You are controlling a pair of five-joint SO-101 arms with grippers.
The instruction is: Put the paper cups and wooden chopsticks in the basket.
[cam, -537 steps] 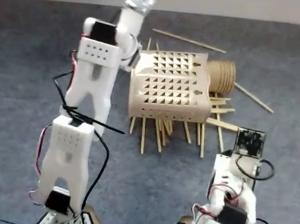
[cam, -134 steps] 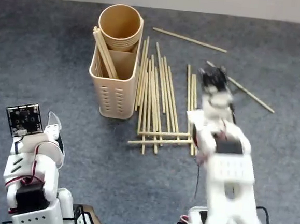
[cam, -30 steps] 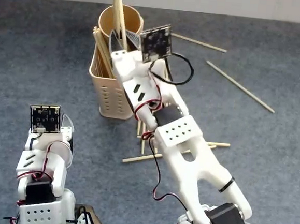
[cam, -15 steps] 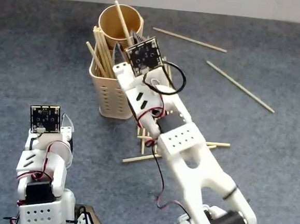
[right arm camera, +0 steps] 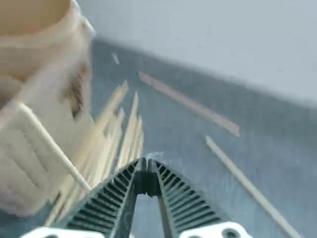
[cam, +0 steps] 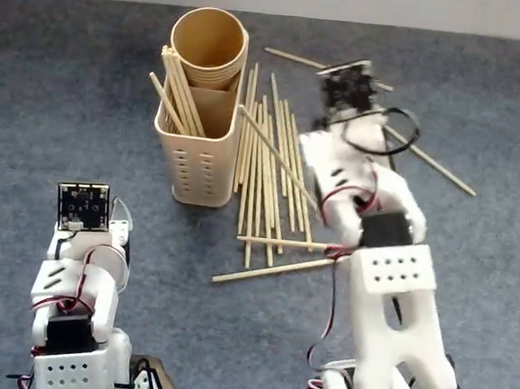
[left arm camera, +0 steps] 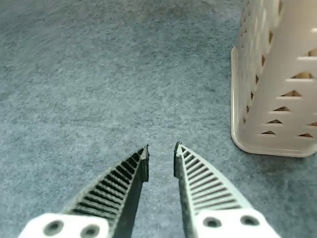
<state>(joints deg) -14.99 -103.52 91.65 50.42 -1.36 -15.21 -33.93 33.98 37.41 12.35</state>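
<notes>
- The basket (cam: 195,167) stands upright, with the cups (cam: 209,42) nested at its 12 o'clock end and a few chopsticks (cam: 179,98) leaning inside.
- Loose chopsticks (cam: 265,159) lie at its 3 o'clock. One slants against the rim, probably a miss.
- The right gripper (right arm camera: 146,168) hangs over that pile, clenched on nothing.
- The left gripper (left arm camera: 161,151) is parked at 7 o'clock, slightly parted and empty.

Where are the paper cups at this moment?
In the high view the paper cups stand nested in the far end of the basket, left of the loose chopsticks.
</notes>
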